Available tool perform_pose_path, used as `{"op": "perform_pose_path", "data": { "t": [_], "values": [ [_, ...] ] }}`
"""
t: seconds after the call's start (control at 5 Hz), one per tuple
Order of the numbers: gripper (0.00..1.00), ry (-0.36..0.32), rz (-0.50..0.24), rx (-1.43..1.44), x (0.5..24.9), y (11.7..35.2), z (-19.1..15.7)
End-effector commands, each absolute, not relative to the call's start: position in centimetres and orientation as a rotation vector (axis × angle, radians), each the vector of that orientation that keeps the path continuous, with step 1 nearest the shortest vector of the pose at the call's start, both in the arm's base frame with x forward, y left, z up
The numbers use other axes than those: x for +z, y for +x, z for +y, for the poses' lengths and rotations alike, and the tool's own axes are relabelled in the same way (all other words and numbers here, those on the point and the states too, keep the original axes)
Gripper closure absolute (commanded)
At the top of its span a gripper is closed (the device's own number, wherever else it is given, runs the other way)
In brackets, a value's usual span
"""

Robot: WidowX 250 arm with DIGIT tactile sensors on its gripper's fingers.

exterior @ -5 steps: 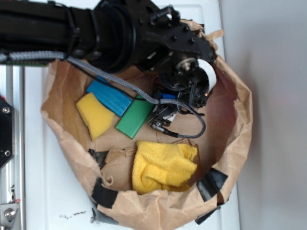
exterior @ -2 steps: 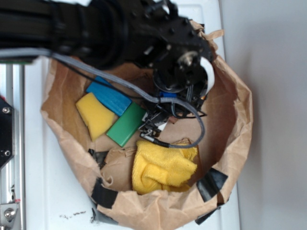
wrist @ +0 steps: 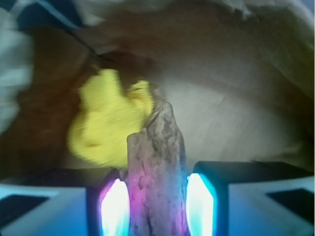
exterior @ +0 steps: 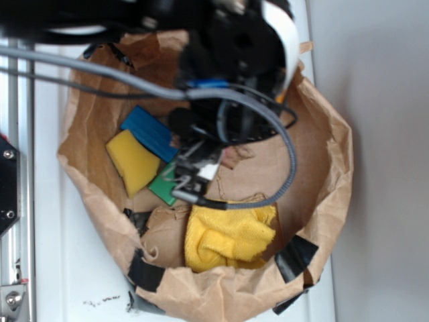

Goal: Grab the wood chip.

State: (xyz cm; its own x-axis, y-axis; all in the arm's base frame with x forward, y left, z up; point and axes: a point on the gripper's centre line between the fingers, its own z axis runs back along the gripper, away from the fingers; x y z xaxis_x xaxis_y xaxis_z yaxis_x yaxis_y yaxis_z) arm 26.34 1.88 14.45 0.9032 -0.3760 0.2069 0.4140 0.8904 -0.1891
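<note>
In the wrist view the wood chip (wrist: 157, 157), a rough streaky brown sliver with a jagged tip, stands upright between my two lit fingers (wrist: 117, 206). My gripper (wrist: 156, 199) is shut on it, both pads against its sides. The chip is held above the bag's paper floor, with the yellow cloth (wrist: 106, 120) behind it. In the exterior view my black arm (exterior: 234, 54) covers the upper bag, and both the chip and the fingertips are hidden under it.
A brown paper bag (exterior: 322, 168) rings everything with tall crumpled walls. Inside lie a blue block (exterior: 149, 131), a yellow sponge (exterior: 132, 161), a green block (exterior: 161, 186) mostly under my wrist, and the yellow cloth (exterior: 228, 235). A grey cable (exterior: 289, 161) loops off the wrist.
The arm has risen towards the camera and looms larger over the bag's top. The green block has slid left and down, and is now mostly covered by the wrist.
</note>
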Motion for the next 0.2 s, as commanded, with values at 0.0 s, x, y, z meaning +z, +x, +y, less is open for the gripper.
{"op": "perform_pose_path", "data": {
  "t": [0.0],
  "values": [
    [1.00,-0.138,-0.316,-0.398,16.67,26.57,1.62]
  ]
}}
